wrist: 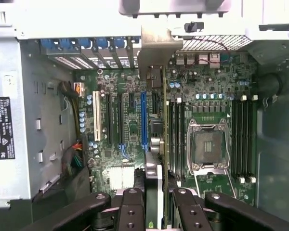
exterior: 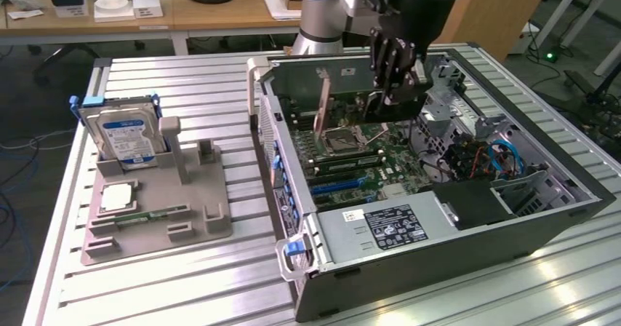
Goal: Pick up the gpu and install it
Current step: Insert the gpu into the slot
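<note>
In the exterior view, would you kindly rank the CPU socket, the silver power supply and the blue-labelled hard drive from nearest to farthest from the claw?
The claw hangs inside the open case, gripping the gpu.
1. CPU socket: just below the claw, on the motherboard.
2. Silver power supply: at the case's near end.
3. Hard drive: upright in the grey holder, on the exterior view's far left.
</note>
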`<state>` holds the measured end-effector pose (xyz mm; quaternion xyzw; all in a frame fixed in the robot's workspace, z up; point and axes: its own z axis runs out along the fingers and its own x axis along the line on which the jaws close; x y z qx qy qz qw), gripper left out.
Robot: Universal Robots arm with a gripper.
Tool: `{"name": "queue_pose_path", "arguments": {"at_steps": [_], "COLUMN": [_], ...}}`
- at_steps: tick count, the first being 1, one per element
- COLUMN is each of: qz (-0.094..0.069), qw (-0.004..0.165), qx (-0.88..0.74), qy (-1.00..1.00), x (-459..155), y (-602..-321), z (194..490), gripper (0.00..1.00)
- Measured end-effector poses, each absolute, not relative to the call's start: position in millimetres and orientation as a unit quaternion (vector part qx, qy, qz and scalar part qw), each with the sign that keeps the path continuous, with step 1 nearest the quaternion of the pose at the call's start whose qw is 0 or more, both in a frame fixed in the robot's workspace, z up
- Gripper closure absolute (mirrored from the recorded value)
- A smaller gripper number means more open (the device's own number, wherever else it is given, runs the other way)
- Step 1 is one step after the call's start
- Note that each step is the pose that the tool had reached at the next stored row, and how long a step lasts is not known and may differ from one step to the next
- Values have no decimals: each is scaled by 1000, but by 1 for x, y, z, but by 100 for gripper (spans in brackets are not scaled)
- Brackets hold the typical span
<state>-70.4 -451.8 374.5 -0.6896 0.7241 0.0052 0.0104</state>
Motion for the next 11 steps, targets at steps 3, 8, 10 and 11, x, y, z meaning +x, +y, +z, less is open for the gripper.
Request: {"name": "queue_pose_path", "arguments": {"at_steps": [3, 8, 10, 11], "qz": [5, 5, 5, 5], "qw": [10, 10, 10, 10], "qx": [-683, -674, -676, -677], "qy": [730, 738, 737, 736], "x": [-70, -70, -71, -72], "y": [-452, -452, -452, -452], "z": [369, 360, 356, 354], "gripper": [73, 73, 73, 73]}}
